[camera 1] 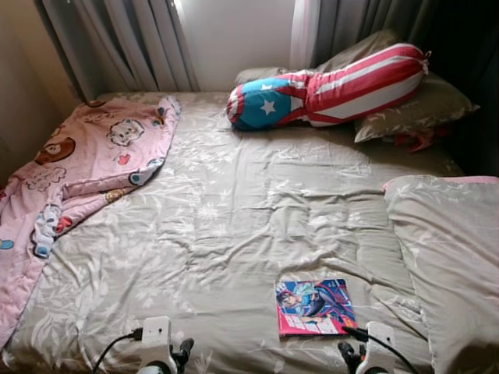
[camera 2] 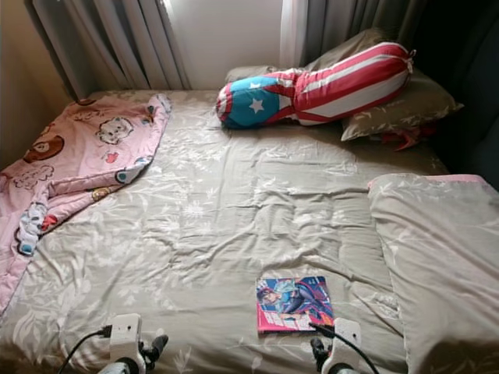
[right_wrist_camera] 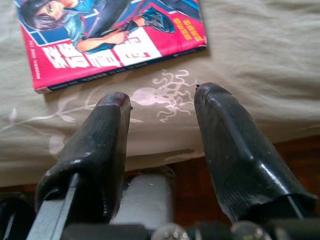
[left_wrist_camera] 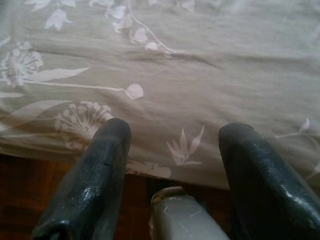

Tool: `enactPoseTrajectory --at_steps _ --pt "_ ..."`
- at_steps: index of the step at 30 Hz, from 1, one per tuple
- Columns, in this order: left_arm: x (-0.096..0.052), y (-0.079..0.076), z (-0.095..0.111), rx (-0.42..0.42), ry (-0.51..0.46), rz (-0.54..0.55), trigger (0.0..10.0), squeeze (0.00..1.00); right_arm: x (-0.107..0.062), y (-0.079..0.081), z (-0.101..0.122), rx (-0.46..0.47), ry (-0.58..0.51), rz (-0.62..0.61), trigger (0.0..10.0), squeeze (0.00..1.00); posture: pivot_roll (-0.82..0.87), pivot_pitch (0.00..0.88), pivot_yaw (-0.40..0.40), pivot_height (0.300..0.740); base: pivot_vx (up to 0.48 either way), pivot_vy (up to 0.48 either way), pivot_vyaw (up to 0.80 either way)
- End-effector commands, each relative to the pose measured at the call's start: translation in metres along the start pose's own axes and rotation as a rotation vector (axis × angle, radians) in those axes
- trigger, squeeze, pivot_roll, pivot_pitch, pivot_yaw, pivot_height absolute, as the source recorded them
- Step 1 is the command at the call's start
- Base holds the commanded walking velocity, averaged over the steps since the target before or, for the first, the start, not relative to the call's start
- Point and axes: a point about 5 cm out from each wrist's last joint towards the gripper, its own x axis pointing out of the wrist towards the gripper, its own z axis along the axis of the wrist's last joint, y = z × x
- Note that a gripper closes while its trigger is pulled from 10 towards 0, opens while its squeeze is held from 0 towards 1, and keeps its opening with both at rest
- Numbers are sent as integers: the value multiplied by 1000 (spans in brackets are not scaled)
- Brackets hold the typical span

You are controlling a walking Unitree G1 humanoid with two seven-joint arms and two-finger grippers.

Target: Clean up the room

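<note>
A comic book [camera 1: 315, 307] with a pink and blue cover lies flat on the grey floral bedsheet [camera 1: 234, 226] near the bed's front edge. My right gripper [right_wrist_camera: 162, 97] is open just short of the book's [right_wrist_camera: 110, 40] near edge, nothing between its fingers [right_wrist_camera: 107, 145]. My left gripper [left_wrist_camera: 172, 131] is open over bare sheet at the front edge, farther left. Both wrists [camera 1: 158, 335] sit low at the foot of the bed. A crumpled pink cartoon blanket [camera 1: 74, 171] hangs off the left side.
A striped star-patterned bolster [camera 1: 327, 86] rests on grey pillows [camera 1: 421, 105] at the head of the bed. Another large pillow [camera 1: 444, 249] lies on the right. Curtains [camera 1: 132, 43] hang behind. Dark wooden floor [right_wrist_camera: 295, 160] shows below the mattress edge.
</note>
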Motion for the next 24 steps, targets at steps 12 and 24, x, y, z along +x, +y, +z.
enactPoseTrajectory --at_steps 12,24 --pt "1 1 -5 74 63 15 10000 0 -15 -38 -28 -12 99 -93 10000 0 -55 0 4 730 0 0 353" --pt "-2 9 -12 74 90 55 10000 0 -13 -31 -29 -24 114 -66 10000 0 -51 0 3 730 0 377 67"
